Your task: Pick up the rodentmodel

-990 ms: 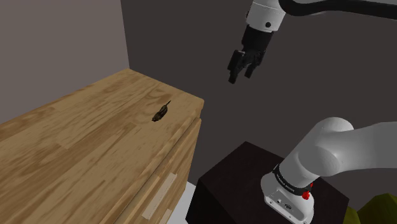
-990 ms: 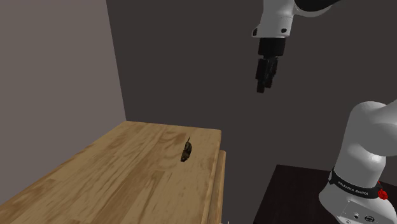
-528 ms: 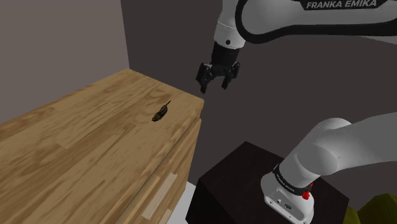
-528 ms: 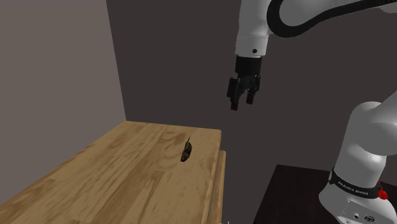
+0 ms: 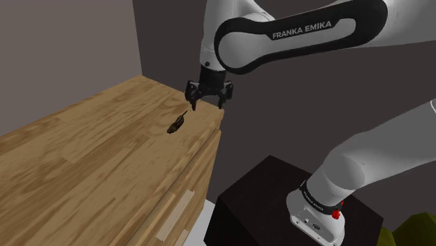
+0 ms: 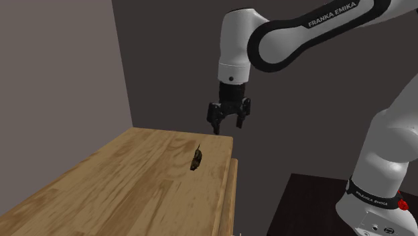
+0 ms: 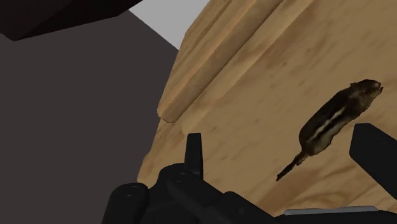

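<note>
Rodentmodel [image 5: 175, 124] lies flat on wooden dresser top [image 5: 84, 164], toward its far end, near the dresser top's right edge in the shoulder view (striped back, tail pointing at gripper). Gripper [image 5: 207, 103] hovers just beyond it, fingers spread apart, gripping nothing.

You have chipmunk model [image 5: 175, 125] on dresser top [image 5: 91, 154], near its edge | gripper [image 5: 208, 105] above, by its tail end
</note>
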